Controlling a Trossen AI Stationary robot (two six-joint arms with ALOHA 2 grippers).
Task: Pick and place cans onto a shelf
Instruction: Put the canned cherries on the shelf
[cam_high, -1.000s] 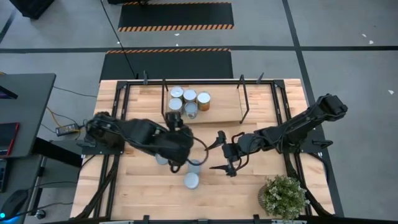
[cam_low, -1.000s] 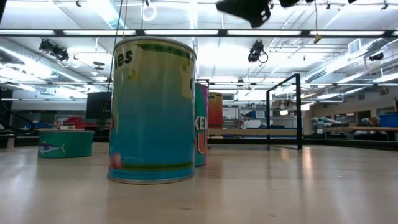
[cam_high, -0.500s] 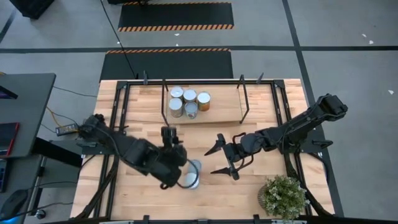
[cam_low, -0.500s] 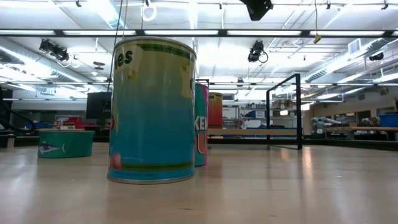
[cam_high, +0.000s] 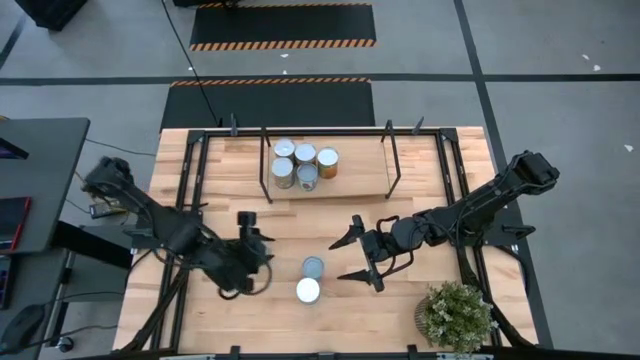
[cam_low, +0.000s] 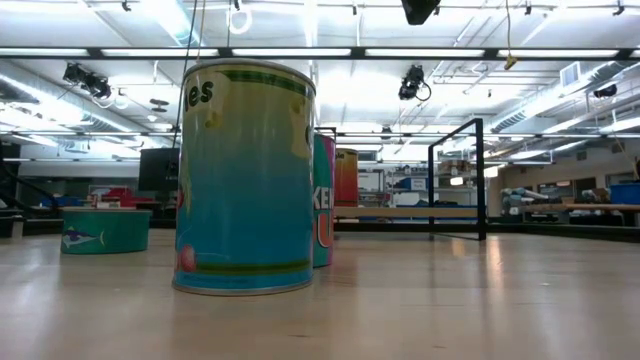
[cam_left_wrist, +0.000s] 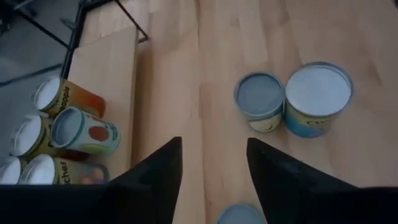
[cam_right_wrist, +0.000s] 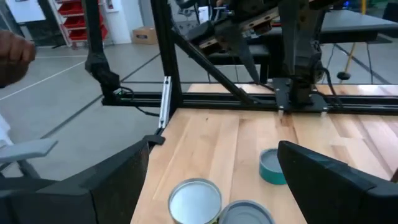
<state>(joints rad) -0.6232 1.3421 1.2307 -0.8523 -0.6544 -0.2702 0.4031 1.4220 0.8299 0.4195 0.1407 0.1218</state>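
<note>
Two upright cans stand side by side mid-table: a grey-topped one and a white-topped one; the low view shows the nearer as a tall teal tin. A low teal can rests on the table farther left. Several cans stand on the shelf at the far side. My left gripper hovers open left of the pair, nothing between its fingers. My right gripper hangs wide open just right of the pair, touching nothing.
A potted plant stands at the near right corner. Black rod uprights frame the shelf, and black rails run along the table's left and right sides. Bare wood lies between the shelf and the two cans.
My left arm has drawn back from above the two loose cans toward the table's left edge and sunk lower, uncovering both cans. The cans have stayed where they were. My right gripper has kept its place, still wide open.
</note>
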